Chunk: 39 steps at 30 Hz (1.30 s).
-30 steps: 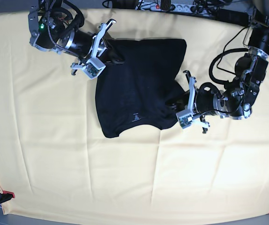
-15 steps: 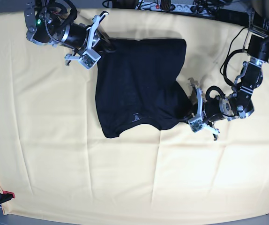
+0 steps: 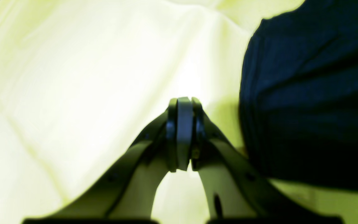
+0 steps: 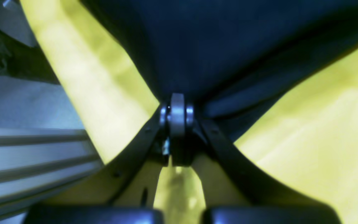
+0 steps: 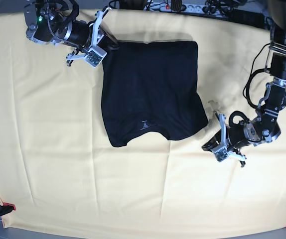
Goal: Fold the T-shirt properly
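The dark navy T-shirt [image 5: 150,92] lies folded in the middle of the pale yellow table cloth [image 5: 58,159], with a small tag [image 5: 144,124] near its front edge. My right gripper [image 5: 105,47], at the top left of the base view, is shut above the shirt's far left corner. In the right wrist view the dark cloth [image 4: 216,46] lies below the closed gripper [image 4: 177,99]. My left gripper [image 5: 209,146] is shut and empty above the table cloth, just off the shirt's near right corner. In the left wrist view the gripper [image 3: 184,102] is shut, with the shirt [image 3: 309,102] to its right.
Cables and a power strip [image 5: 183,7] run along the table's back edge. Red clamps [image 5: 8,206] hold the table cloth at the front corners. A grey rail [image 4: 26,161] shows beyond the table edge in the right wrist view.
My left gripper has let go of the shirt's right edge and moved away towards the front right. My right gripper has moved further back and left.
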### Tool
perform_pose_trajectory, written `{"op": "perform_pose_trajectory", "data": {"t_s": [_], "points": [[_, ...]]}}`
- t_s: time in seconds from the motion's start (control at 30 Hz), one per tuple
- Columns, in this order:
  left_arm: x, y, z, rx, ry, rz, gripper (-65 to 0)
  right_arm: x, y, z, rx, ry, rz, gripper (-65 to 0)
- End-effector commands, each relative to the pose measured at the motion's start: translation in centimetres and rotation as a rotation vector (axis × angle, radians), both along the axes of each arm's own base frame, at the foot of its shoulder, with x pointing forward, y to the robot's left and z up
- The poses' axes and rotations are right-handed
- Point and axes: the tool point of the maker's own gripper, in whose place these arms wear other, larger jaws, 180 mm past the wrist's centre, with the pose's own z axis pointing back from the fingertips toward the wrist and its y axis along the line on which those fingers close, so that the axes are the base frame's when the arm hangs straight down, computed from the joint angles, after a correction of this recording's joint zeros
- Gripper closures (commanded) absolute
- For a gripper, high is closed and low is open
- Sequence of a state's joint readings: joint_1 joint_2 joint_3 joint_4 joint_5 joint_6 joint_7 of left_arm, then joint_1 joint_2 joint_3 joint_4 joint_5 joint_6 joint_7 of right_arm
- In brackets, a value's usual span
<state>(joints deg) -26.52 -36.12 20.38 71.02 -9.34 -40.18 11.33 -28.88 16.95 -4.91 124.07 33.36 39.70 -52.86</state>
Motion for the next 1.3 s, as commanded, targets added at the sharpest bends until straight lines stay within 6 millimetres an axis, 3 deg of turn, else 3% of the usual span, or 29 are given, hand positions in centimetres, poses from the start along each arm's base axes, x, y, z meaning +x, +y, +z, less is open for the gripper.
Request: {"op": "perform_pose_trajectory", "data": {"t_s": [0.0, 0.07, 0.17, 0.3, 0.4, 0.5, 0.6, 0.83, 0.93, 1.03, 1.27], "points": [[0.8, 0.2, 2.9, -0.028, -0.043, 0.004, 0.0, 0.7, 0.2, 1.9, 0.034, -0.063, -0.001, 0.0], [-0.9, 0.4, 3.1, -0.028, 0.066, 0.023, 0.0, 2.2, -1.1, 3.2, 0.029, -0.099, -0.098, 0.0], [-5.0, -0.8, 3.2, -0.054, 0.231, -0.024, 0.0, 4.3, -3.3, 4.8, 0.060, -0.128, -0.259, 0.0], [-9.9, -2.9, 3.8, -0.049, 0.285, -0.129, 0.0, 4.1, -3.4, 6.6, 0.165, -0.127, -0.240, 0.0], [-13.0, -4.7, 5.4, -0.089, 0.251, -0.194, 0.0, 2.7, -3.4, 7.2, 0.215, -0.105, -0.178, 0.0], [-15.3, -4.7, 6.2, -0.110, 0.234, -0.169, 0.0, 1.5, -4.0, 7.6, 0.259, -0.066, -0.178, 0.0], [-18.2, -4.9, 7.4, -0.172, 0.238, -0.161, 0.0, 0.7, -5.7, 7.5, 0.255, -0.028, -0.225, 0.0], [-25.3, -5.3, 8.8, -0.130, 0.267, -0.166, 0.0, -2.8, -8.9, 8.5, 0.205, 0.052, -0.288, 0.0], [-27.6, -3.8, 7.1, -0.121, 0.370, -0.076, 0.0, -4.7, -10.6, 8.2, 0.167, 0.107, -0.342, 0.0], [-30.4, -3.9, 6.5, -0.196, 0.486, -0.019, 0.0, -6.6, -11.8, 7.7, 0.132, 0.170, -0.394, 0.0], [-37.3, -3.3, 4.2, -0.212, 0.755, 0.125, 0.0, -12.5, -12.6, 6.1, 0.052, 0.396, -0.421, 0.0]]}}
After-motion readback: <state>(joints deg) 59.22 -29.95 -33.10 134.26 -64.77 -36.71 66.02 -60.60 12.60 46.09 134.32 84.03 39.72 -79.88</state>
